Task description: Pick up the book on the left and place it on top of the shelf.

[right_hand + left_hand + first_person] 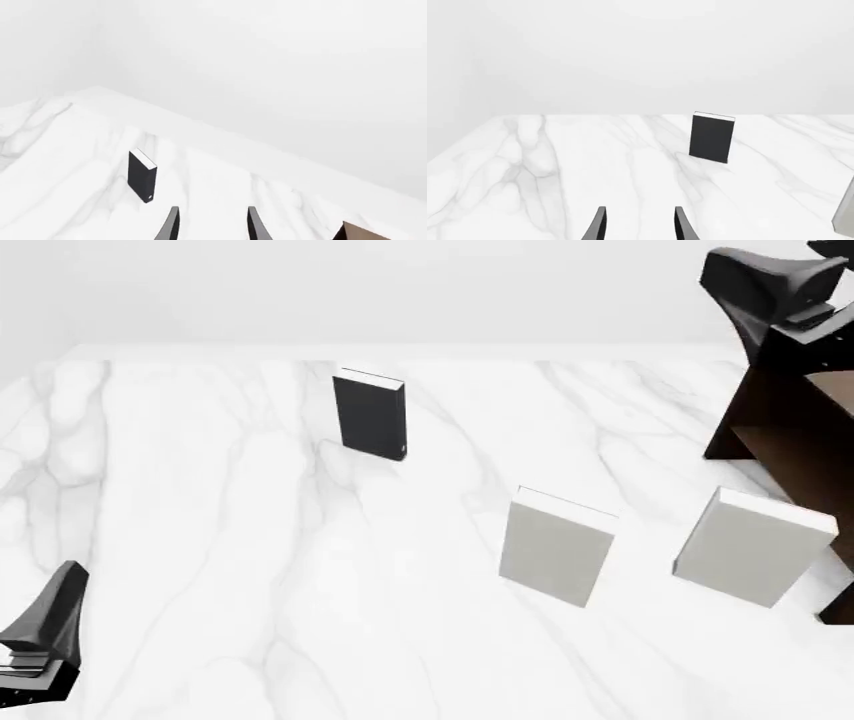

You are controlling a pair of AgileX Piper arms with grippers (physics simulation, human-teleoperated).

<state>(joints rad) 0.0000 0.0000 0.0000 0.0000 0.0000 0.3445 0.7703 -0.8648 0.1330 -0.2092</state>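
The book (370, 415) is thin and black with white page edges, and it stands upright on the marble table, left of the middle and towards the back. It also shows in the left wrist view as the book (712, 137) and in the right wrist view as the book (141, 175). The dark brown shelf (790, 410) stands at the right edge. My left gripper (639, 227) is open and empty, low at the near left and far short of the book. High above the shelf, my right gripper (212, 226) is open and empty too.
Two pale grey-white books (555, 545) (751, 545) stand upright at the near right, the second one close to the shelf. The left arm (44, 635) sits at the near left corner, the right arm (767, 285) at the top right. A corner of the shelf (363, 233) shows in the right wrist view.
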